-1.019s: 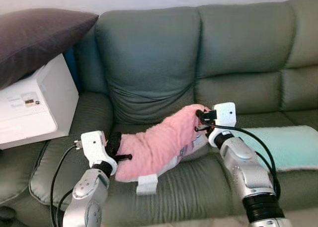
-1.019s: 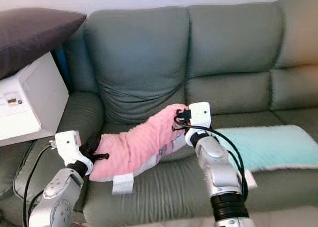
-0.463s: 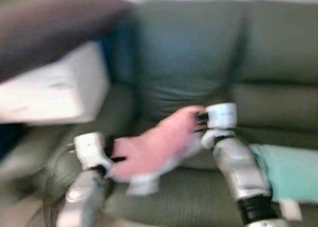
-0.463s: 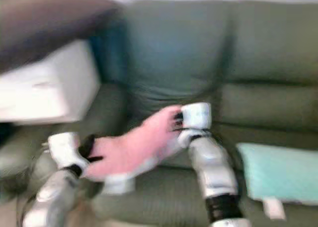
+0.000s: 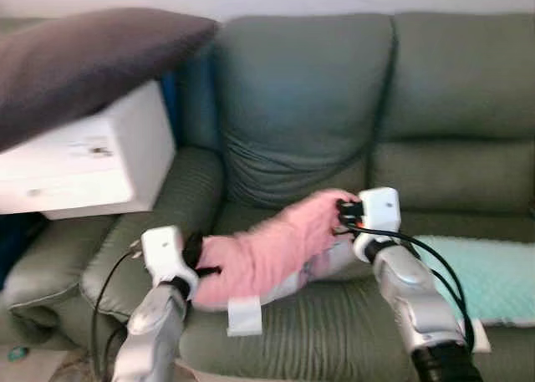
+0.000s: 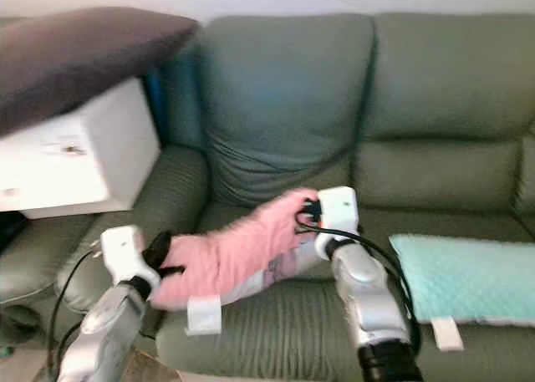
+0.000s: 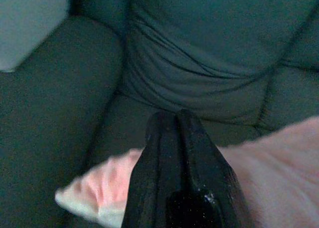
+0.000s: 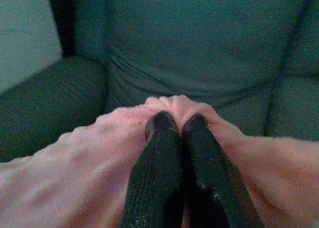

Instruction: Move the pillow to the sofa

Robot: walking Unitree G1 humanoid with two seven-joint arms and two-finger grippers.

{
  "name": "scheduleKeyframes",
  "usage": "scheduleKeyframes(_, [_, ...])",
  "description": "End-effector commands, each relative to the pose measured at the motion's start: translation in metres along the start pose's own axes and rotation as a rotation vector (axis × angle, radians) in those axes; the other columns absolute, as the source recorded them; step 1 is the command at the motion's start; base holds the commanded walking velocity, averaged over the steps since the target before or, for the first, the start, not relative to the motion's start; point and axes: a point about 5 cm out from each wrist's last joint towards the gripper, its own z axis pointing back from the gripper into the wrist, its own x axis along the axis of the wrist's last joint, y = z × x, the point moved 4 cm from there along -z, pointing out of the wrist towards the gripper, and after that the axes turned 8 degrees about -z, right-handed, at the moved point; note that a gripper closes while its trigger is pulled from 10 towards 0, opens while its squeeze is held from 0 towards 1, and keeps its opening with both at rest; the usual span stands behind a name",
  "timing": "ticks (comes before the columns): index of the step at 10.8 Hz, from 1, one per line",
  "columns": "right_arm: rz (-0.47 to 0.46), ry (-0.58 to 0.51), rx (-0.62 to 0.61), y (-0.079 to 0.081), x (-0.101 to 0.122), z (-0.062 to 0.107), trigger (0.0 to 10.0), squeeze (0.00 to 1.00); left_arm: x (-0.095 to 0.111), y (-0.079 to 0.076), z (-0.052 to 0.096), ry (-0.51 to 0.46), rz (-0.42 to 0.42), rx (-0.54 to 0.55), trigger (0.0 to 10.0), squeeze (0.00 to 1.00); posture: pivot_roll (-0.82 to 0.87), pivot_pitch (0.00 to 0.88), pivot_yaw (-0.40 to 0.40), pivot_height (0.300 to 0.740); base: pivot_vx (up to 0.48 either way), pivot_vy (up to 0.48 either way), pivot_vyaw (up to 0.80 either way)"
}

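Observation:
A fuzzy pink pillow (image 5: 267,252) with a white underside hangs between my two grippers over the green sofa's (image 5: 309,89) seat cushion. My left gripper (image 5: 199,261) is shut on the pillow's left end (image 7: 114,180). My right gripper (image 5: 341,215) is shut on its raised right end (image 8: 169,106). The pillow sags in the middle and a white tag (image 5: 245,315) hangs from its lower edge near the seat's front.
A white box (image 5: 92,160) stands on the sofa's left armrest with a dark grey cushion (image 5: 84,56) on top. A mint-green pillow (image 5: 485,273) lies on the seat to the right. The sofa's backrest rises directly behind the pink pillow.
The camera has swung left, so the white box and dark cushion show more fully. Both grippers keep their hold on the pink pillow, which hangs about as before.

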Motion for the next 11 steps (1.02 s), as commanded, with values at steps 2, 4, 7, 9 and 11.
scheduleKeyframes(2, [0.004, -0.029, -0.032, -0.002, 0.002, 0.008, 10.0, 0.00, -0.001, -0.003, -0.013, 0.000, -0.027, -0.021, 10.0, 0.00, -0.27, 0.062, 0.093, 0.740, 0.000, 0.000, 0.00])
scheduleKeyframes(4, [0.007, -0.012, -0.150, -0.020, -0.012, 0.020, 10.0, 0.00, -0.005, -0.013, -0.024, 0.004, -0.031, -0.077, 10.0, 0.00, -0.28, 0.117, 0.118, 0.740, 0.000, 0.000, 0.00])
scheduleKeyframes(7, [0.026, -0.009, -0.219, -0.022, -0.019, 0.031, 10.0, 0.00, -0.009, -0.028, -0.031, -0.005, -0.052, -0.162, 10.0, 0.00, -0.29, 0.185, 0.157, 0.740, 0.000, 0.000, 0.00])
scheduleKeyframes(9, [-0.001, -0.009, -0.297, -0.029, -0.023, 0.034, 10.0, 0.00, -0.005, -0.046, -0.045, -0.009, -0.008, -0.217, 10.0, 0.00, -0.31, 0.230, 0.180, 0.740, 0.000, 0.000, 0.00])
scheduleKeyframes(11, [0.000, -0.028, -0.334, -0.038, -0.016, 0.030, 10.0, 0.00, 0.000, -0.054, -0.053, -0.012, 0.024, -0.223, 10.0, 0.00, -0.33, 0.252, 0.185, 0.740, 0.000, 0.000, 0.00])
